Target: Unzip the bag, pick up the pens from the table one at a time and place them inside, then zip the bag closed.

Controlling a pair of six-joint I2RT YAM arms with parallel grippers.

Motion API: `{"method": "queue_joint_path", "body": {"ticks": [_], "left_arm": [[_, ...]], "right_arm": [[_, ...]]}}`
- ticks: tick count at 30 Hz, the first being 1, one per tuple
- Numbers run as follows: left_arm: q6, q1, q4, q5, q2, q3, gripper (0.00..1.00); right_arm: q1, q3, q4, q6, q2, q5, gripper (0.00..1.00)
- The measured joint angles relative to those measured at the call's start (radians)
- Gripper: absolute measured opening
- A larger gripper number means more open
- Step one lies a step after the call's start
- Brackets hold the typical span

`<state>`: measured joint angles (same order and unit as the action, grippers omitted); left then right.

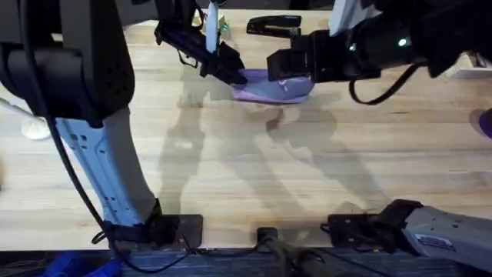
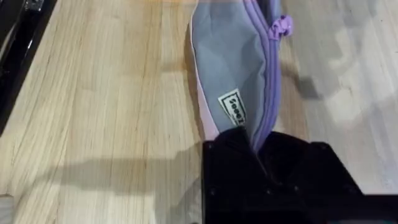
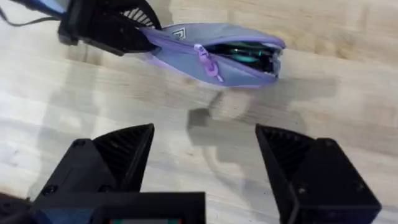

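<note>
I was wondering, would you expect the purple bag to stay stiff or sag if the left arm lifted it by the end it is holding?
Probably sag: the bag is soft fabric, creased where the left pincer pinches its end. The free end may droop, since something green lies inside the half-open mouth. It seems unlikely to roll, held by its end in the left pincer.

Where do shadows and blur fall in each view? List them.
Overhead: the left arm rises large, dark and blurred at left; soft double shadows spread across the table below the bag. Left wrist: the left gripper casts a shadow leftward. Right wrist: a small shadow lies under the zipper pull.
</note>
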<state>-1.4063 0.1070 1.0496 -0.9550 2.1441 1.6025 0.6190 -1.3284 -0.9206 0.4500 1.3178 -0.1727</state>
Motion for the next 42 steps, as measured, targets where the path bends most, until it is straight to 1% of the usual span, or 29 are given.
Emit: {"method": "queue_joint_path", "body": {"ticks": [3, 7, 11, 16, 21, 30, 32, 33, 36, 42], "left_arm": [[0.0, 0.0, 0.0, 0.0, 0.0, 0.0, 0.044], [0.0, 0.0, 0.0, 0.0, 0.0, 0.0, 0.044], [0.0, 0.0, 0.0, 0.0, 0.0, 0.0, 0.044], [0.0, 0.0, 0.0, 0.0, 0.0, 0.0, 0.044], [0.0, 0.0, 0.0, 0.0, 0.0, 0.0, 0.044], [0.0, 0.0, 0.0, 0.0, 0.0, 0.0, 0.044], [0.0, 0.0, 0.0, 0.0, 0.0, 0.0, 0.044], [0.0, 0.0, 0.0, 0.0, 0.0, 0.0, 0.044], [0.0, 0.0, 0.0, 0.0, 0.0, 0.0, 0.044], [0.0, 0.0, -0.003, 0.0, 0.0, 0.0, 0.044]], "right_arm": [[0.009, 0.05, 0.037, 0.041, 0.0, -0.02, 0.995], [0.011, 0.133, 0.142, 0.084, 0.0, -0.034, 0.996], [0.011, 0.179, 0.241, 0.104, 0.0, -0.045, 0.995], [0.011, 0.208, 0.279, 0.112, 0.026, -0.049, 0.996], [0.011, 0.218, 0.298, 0.112, 0.108, -0.049, 0.995], [0.011, 0.221, 0.433, 0.112, 0.217, -0.051, 0.989], [0.011, 0.221, 0.444, 0.112, 0.236, -0.055, 0.968], [0.011, 0.221, 0.448, 0.111, 0.246, -0.063, 0.94], [0.011, 0.221, 0.458, 0.112, 0.269, -0.103, 0.802], [0.012, 0.221, 0.476, 0.116, 0.274, -0.174, 0.65]]}}
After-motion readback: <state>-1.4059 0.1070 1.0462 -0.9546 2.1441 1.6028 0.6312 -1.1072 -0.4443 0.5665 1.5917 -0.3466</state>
